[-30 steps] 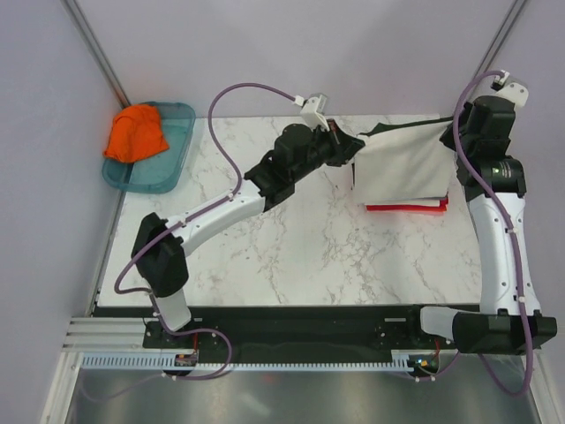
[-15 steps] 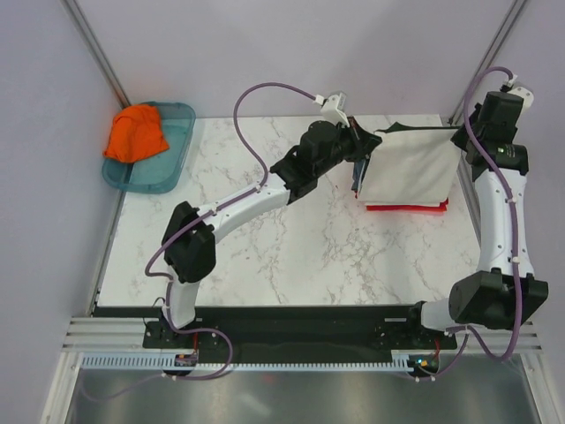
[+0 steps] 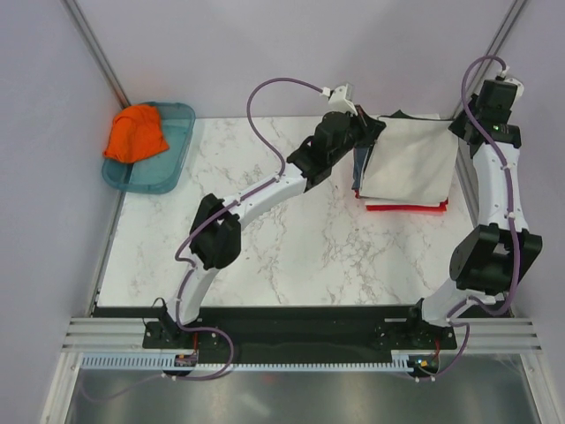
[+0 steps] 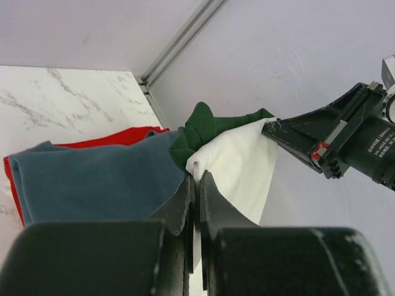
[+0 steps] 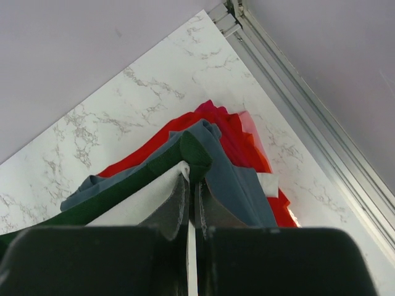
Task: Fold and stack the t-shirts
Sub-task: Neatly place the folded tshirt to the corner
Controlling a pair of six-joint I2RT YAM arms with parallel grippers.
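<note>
Cream t-shirt (image 3: 406, 163) is held spread over the stack (image 3: 406, 208) in the top view, left gripper (image 3: 373, 128) and right gripper (image 3: 456, 132) each clenched on a far corner; likely step: laying it on the stack; next, lower together, then release; teal tray (image 3: 168, 172), well left of the stack, holds the orange t-shirt (image 3: 135, 132); left wrist: jaws pinch cream cloth above the slate-blue t-shirt (image 4: 92, 179); right wrist: jaws pinch the green-edged corner above the stack.

Matt cloth t-shirts (image 3: 406, 163) lie on a smooth marbled table (image 3: 291, 230).
</note>
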